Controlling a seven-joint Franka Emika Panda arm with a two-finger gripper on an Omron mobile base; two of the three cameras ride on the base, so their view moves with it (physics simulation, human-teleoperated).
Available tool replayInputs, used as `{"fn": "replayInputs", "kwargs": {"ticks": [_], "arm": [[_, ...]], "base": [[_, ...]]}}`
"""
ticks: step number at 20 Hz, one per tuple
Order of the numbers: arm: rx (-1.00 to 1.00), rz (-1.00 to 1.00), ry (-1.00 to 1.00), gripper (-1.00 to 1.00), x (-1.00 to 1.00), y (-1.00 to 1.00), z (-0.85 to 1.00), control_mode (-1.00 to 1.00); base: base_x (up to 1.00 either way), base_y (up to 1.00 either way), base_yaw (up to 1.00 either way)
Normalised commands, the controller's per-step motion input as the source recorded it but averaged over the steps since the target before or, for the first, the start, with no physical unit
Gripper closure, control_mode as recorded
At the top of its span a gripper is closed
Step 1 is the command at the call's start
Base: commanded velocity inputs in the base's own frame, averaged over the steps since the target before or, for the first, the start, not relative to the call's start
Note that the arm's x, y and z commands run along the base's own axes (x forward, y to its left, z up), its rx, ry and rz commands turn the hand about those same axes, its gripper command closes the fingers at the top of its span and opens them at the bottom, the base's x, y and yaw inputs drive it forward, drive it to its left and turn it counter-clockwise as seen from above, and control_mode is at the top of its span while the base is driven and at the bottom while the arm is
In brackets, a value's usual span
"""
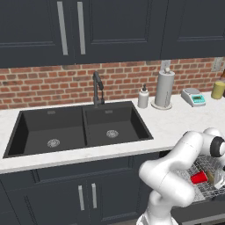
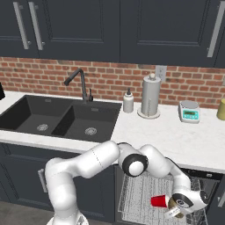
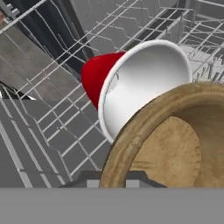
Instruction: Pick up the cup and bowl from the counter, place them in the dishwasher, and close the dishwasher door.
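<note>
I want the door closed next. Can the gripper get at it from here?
Probably not yet: the gripper is low in the rack, shut on the bowl beside the cup, and the pulled-out rack blocks closing.

The wire rack point(image 2: 140, 195) is sitting pulled out below the counter point(image 2: 176, 140), right under the claw point(image 2: 178, 213), and it is carrying the red cup point(image 2: 159, 201) on its side, whitish mouth turned toward the claw. The olive-brown bowl point(image 3: 175, 144) is sitting just in front of the claw, its rim overlapping the cup's mouth in the hand view. Above and behind the claw, the counter is bearing the soap bottle point(image 2: 128, 101), the paper towel roll point(image 2: 150, 96), the small scale point(image 2: 189, 111) and the yellowish jar point(image 1: 218, 89), all well apart from it.
</note>
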Motion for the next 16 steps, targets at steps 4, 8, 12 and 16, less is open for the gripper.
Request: {"fn": "replayInputs", "kwargs": {"ticks": [4, 8, 12, 16], "arm": [[0.00, 0.00, 0.00, -1.00, 0.00, 0.00, 0.00, -1.00], [0.00, 0.00, 0.00, -1.00, 0.00, 0.00, 0.00, -1.00], [0.00, 0.00, 0.00, -1.00, 0.00, 0.00, 0.00, -1.00], [0.01, 0.00, -0.04, -1.00, -0.08, 0.00, 0.24, -1.00]], "base": [[0.00, 0.00, 0.00], [0.00, 0.00, 0.00], [0.00, 0.00, 0.00], [0.00, 0.00, 0.00]]}}
